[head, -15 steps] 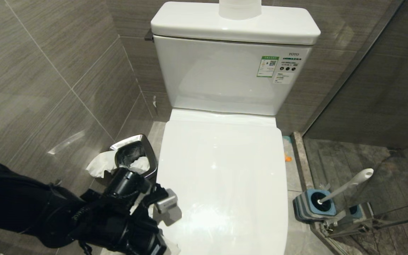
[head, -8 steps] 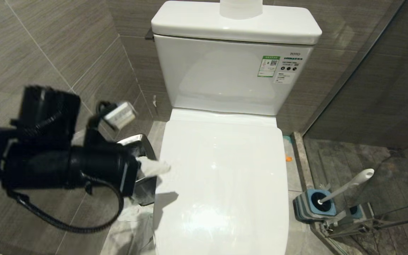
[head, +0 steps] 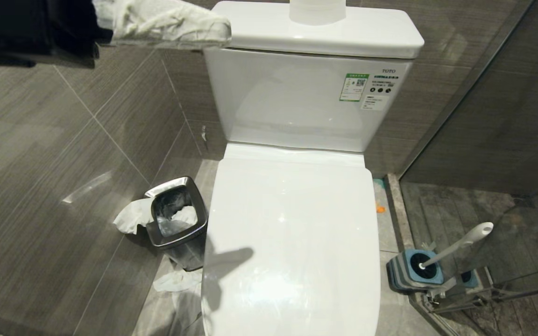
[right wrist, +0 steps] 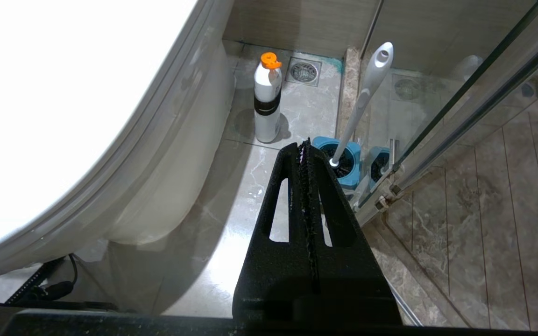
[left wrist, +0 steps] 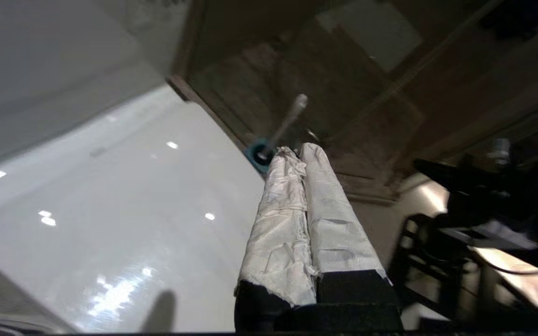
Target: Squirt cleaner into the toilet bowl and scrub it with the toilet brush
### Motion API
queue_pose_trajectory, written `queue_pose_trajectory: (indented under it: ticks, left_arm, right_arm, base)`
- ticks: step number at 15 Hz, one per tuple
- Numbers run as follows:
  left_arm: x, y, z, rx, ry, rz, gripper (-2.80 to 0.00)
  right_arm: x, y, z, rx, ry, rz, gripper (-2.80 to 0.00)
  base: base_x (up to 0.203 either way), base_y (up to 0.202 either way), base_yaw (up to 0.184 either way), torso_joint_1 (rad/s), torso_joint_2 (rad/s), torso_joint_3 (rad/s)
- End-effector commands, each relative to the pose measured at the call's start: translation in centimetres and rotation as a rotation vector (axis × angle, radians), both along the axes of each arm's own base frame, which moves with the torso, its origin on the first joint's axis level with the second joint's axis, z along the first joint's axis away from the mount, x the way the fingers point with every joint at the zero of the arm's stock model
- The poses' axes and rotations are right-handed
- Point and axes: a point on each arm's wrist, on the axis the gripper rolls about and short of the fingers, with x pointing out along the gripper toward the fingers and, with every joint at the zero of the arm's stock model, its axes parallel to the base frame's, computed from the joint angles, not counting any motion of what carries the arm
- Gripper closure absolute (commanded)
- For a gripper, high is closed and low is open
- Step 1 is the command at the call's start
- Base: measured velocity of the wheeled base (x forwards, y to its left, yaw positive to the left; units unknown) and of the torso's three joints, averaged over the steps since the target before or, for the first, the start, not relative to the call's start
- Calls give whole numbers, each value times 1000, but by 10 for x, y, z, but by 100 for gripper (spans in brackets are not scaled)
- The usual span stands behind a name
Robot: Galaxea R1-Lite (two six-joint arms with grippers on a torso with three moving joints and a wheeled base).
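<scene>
Cloth-wrapped left claw (left wrist: 297, 154) pressed together above glossy toilet lid (head: 292, 242); bare right claw (right wrist: 305, 142) shut above floor

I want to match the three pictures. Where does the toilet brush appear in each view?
Head view: toilet brush at lower right, leaning in its blue holder.
Left wrist view: its handle just beyond the shut left gripper.
Right wrist view: upper middle, beyond the right gripper.
Shared landmark: the blue holder.

The toilet lid (head: 292, 233) was found closed before the tank (head: 297, 98). A bin (head: 175, 219) was set at its left; at its right the toilet brush (head: 456, 247) was stood in a holder (head: 411, 270), with the cleaner (right wrist: 267, 105) placed behind.
</scene>
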Motion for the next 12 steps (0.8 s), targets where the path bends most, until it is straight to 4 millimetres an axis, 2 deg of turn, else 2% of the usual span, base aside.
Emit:
queue_pose_trajectory:
  ticks: [1, 2, 3, 4, 6, 8, 10, 12]
  left_arm:
    - [-1, 12, 18, -3, -173, 140, 0]
    - [-1, 32, 25, -6, -231, 261, 0]
    - [-16, 55, 30, -12, -273, 342, 0]
    - [-40, 80, 31, -21, -307, 405, 0]
    - [-92, 119, 18, -17, -330, 533, 0]
    - [-133, 137, -12, -32, -332, 604, 0]
    - [-159, 143, -46, -62, -380, 681, 0]
    - [-195, 147, -78, -117, -484, 741, 0]
  right_arm:
    - [0, 0, 0, 0, 1, 0, 0]
    - [0, 0, 0, 0, 1, 0, 0]
    - [0, 0, 0, 0, 1, 1, 0]
    - [0, 0, 0, 0, 2, 1, 0]
    - [0, 0, 0, 0, 1, 1, 0]
    - [0, 0, 0, 0, 1, 1, 0]
    - [0, 0, 0, 0, 1, 1, 0]
    - [0, 0, 0, 0, 1, 1, 0]
  base:
    - [0, 0, 0, 0, 0, 0]
    - [0, 0, 0, 0, 0, 0]
    - [0, 0, 0, 0, 0, 0]
    - [0, 0, 0, 0, 0, 0]
    - [0, 0, 0, 0, 0, 0]
    - [0, 0, 0, 0, 0, 0]
    - [0, 0, 0, 0, 0, 0]
    - [0, 0, 0, 0, 0, 0]
